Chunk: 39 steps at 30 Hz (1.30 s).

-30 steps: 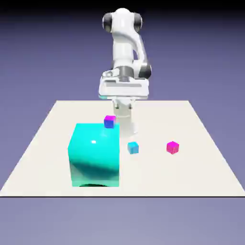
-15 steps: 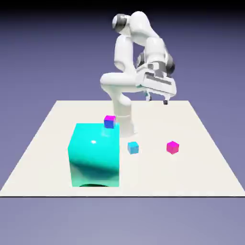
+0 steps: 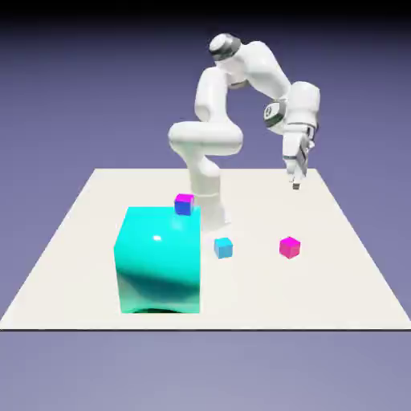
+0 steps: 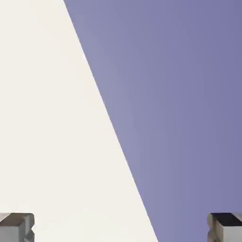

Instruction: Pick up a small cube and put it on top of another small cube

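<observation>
Wide open and empty, my gripper (image 3: 296, 187) hangs above the magenta cube (image 3: 290, 247), toward the arm's base. From there, the small light-blue cube (image 3: 223, 248) on the surface (image 3: 257, 301) lies toward the exterior view's left and nearer its camera, beside the turquoise block (image 3: 160, 261).

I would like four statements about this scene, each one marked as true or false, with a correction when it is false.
1. The gripper is holding a cube. False: its fingertips stand wide apart with nothing between them.
2. The small light-blue cube lies between the big turquoise block and the magenta cube in the exterior view. True.
3. The magenta cube is stacked on the light-blue cube. False: the two are apart, both on the table.
4. The big block is larger than the magenta cube. True.
</observation>
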Tool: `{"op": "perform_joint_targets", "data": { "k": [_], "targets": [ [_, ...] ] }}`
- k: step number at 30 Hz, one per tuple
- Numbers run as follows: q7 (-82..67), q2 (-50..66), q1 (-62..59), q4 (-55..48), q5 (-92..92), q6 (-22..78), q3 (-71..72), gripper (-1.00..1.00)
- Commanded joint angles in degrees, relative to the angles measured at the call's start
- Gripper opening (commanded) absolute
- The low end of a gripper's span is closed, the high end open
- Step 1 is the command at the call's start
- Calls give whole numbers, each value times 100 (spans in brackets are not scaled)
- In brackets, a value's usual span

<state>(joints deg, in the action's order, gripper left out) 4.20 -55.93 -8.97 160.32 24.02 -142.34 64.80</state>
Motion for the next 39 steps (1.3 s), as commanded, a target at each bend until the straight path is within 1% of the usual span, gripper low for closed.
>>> {"op": "perform_joint_targets", "data": {
  "k": [1, 28, 29, 35, 36, 37, 39],
  "targets": [
    [-123, -75, -31, -2, 77, 102, 208, 0],
    [-3382, -2057, -853, -60, 2123, 2799, 5727, 0],
    [-3382, -2057, -853, -60, 2123, 2799, 5727, 0],
    [-3626, -2332, -1510, -32, 3123, 1957, 6869, 0],
    [-3626, -2332, -1510, -32, 3123, 1957, 6869, -100],
    [-3626, -2332, -1510, -32, 3123, 1957, 6869, -100],
    [-3537, -2232, -1271, -42, 2760, 2263, 6454, -100]
  ]
}}
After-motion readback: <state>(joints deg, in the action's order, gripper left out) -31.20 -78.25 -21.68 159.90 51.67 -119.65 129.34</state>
